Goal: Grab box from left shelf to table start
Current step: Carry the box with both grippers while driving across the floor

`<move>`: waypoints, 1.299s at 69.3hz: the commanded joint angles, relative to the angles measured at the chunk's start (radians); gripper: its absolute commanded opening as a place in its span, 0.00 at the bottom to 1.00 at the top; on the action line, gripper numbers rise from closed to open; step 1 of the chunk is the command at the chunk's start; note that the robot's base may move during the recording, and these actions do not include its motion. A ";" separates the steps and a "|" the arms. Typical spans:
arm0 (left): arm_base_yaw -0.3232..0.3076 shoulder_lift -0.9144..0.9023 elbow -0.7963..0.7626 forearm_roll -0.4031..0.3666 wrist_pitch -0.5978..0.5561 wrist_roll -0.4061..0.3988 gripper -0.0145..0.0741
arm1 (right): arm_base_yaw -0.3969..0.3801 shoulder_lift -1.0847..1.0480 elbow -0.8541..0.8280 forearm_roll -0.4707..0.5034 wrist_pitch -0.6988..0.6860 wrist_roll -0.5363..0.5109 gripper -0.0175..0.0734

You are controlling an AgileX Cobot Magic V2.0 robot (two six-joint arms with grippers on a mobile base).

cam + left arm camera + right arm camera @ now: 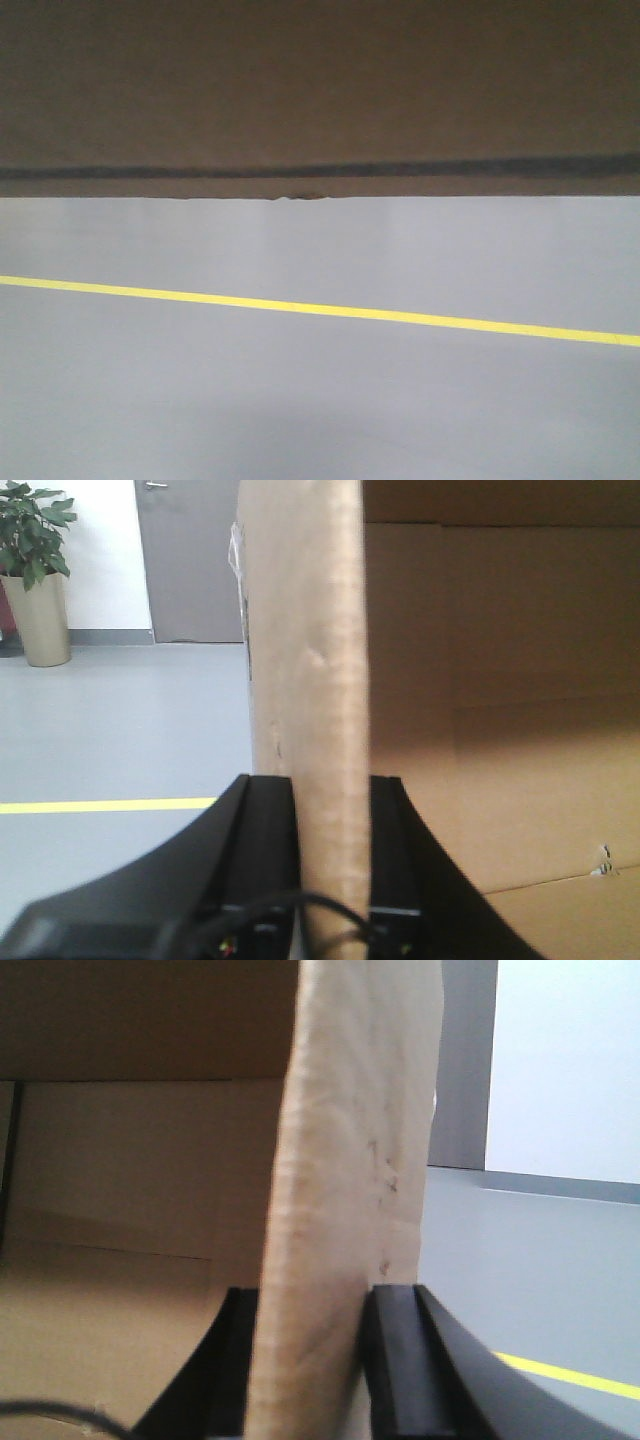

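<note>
The tan cardboard box (320, 90) fills the top of the front view, its lower edge hanging over grey floor. In the left wrist view my left gripper (332, 785) is shut on the box's upright wall (320, 680), one black finger on each side; the box's inside shows to the right. In the right wrist view my right gripper (310, 1295) is shut on the opposite wall of the box (350, 1160), with the box's inside to the left. The left shelf and the table are out of view.
Grey floor (320, 400) with a yellow line (320, 308) lies below the box. A potted plant (38, 570) and a grey door (190, 560) stand at the far wall in the left wrist view.
</note>
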 commanded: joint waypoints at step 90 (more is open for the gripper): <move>-0.017 0.011 -0.034 -0.043 -0.168 0.015 0.06 | -0.004 0.027 -0.028 -0.044 -0.176 -0.002 0.26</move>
